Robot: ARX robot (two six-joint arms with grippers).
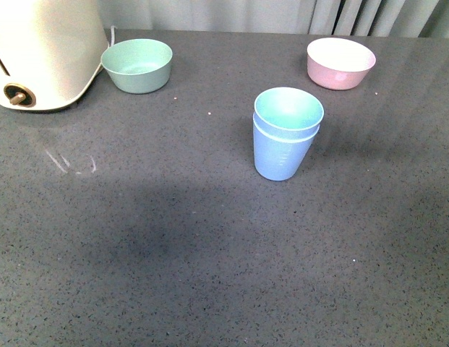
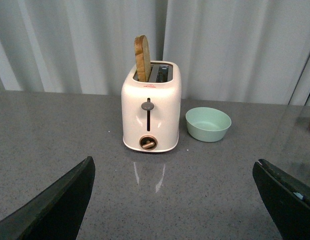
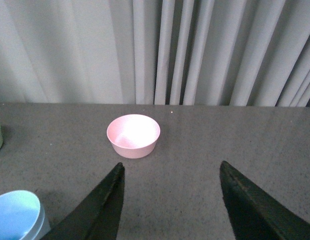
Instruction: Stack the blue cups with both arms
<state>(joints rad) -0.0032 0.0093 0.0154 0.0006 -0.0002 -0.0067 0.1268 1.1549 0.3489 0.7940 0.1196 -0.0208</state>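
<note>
Two light blue cups (image 1: 285, 134) stand nested, one inside the other, upright near the middle of the grey table; a corner of them (image 3: 17, 215) also shows in the right wrist view. Neither arm appears in the front view. My left gripper (image 2: 174, 172) is open above bare table, its black fingers (image 2: 60, 202) wide apart, with nothing between them. My right gripper (image 3: 170, 172) is open too, its fingers (image 3: 102, 205) spread over bare table short of the pink bowl, with the cups off to one side.
A cream toaster (image 2: 151, 112) holding a slice of bread stands at the back left, also (image 1: 43, 50) in the front view. A mint-green bowl (image 1: 137, 65) sits beside it. A pink bowl (image 1: 340, 62) sits at the back right. Grey curtains hang behind the table.
</note>
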